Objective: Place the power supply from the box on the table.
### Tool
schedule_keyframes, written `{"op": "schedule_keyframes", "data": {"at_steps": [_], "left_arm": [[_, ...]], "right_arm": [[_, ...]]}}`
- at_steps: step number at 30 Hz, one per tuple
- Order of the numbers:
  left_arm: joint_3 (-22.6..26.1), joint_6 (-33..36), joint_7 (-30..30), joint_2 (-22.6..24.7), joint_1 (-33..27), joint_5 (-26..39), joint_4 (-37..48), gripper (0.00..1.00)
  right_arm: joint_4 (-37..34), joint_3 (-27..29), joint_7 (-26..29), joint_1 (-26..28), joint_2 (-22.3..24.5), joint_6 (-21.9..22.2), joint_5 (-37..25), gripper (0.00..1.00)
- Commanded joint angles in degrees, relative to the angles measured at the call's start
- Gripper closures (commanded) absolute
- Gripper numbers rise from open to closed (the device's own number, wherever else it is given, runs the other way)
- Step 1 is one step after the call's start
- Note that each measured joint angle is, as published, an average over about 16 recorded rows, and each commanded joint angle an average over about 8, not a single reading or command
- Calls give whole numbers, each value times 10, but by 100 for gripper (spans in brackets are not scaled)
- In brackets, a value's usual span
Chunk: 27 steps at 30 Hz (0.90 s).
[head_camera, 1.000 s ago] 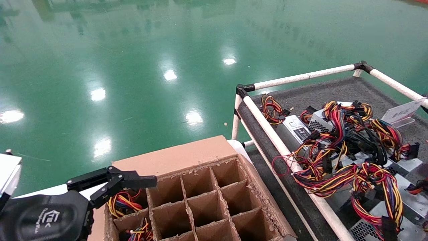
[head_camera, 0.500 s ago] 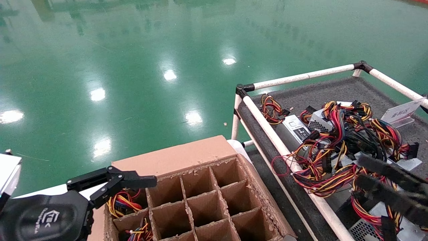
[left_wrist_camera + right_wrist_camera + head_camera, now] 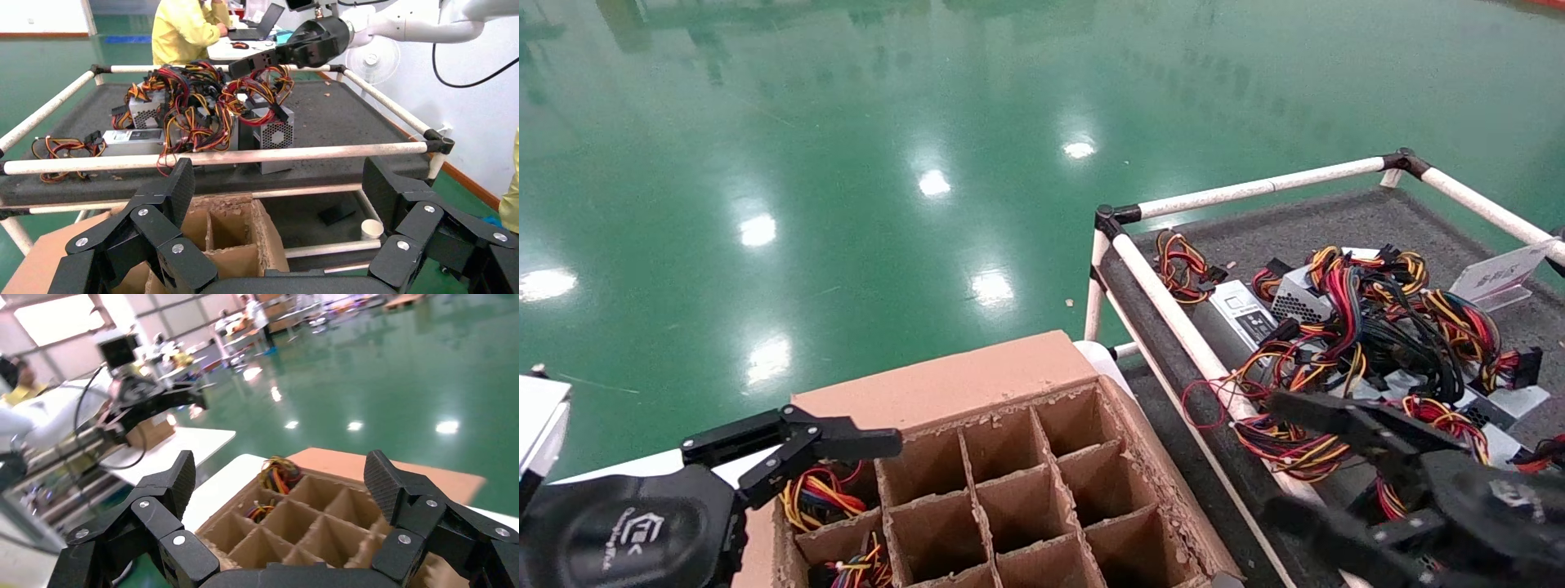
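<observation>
Landmark: the box (image 3: 1001,482), brown carton with a ragged divider grid.

Left gripper (image 3: 846,445) hangs over the box's far-left corner, fingers spread wide, nothing between them. Right gripper (image 3: 1303,457) is beyond the box's right wall, over the near rail of the table (image 3: 1336,216), jaws wide apart and empty; its wrist camera looks across at the carton.

Most cells show bare cardboard. Only the cells at the box's left side show wire bundles (image 3: 817,498), red, yellow, orange and black. The power supply they belong to sits down in the cell; its metal body is hidden, only the leads show.

On the table, to the right of the box, several units (image 3: 269,131) lie already in a tangle of cable.

Handling, as judged: steel case, rigid and fairly heavy, smooth sides likely to slip. Leads are soft and will snag dividers. Better to grip across the case than the wires, though the cell is tight.
</observation>
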Motion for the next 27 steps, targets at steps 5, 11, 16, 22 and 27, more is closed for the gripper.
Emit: {"op": "schedule_keyframes", "data": {"at_steps": [5, 11, 16, 22, 27], "left_arm": [[0, 0, 0, 0, 0, 0, 0, 0], [0, 0, 0, 0, 0, 0, 0, 0], [0, 0, 0, 0, 0, 0, 0, 0], [0, 0, 0, 0, 0, 0, 0, 0], [0, 0, 0, 0, 0, 0, 0, 0]], "right_arm": [[45, 25, 15, 24, -23, -3, -60, 0], [89, 50, 29, 48, -45, -6, -120, 0], [126, 70, 41, 68, -64, -9, -169, 0], [157, 88, 51, 85, -80, -12, -211, 0], [167, 94, 54, 91, -85, -13, -224, 0]]}}
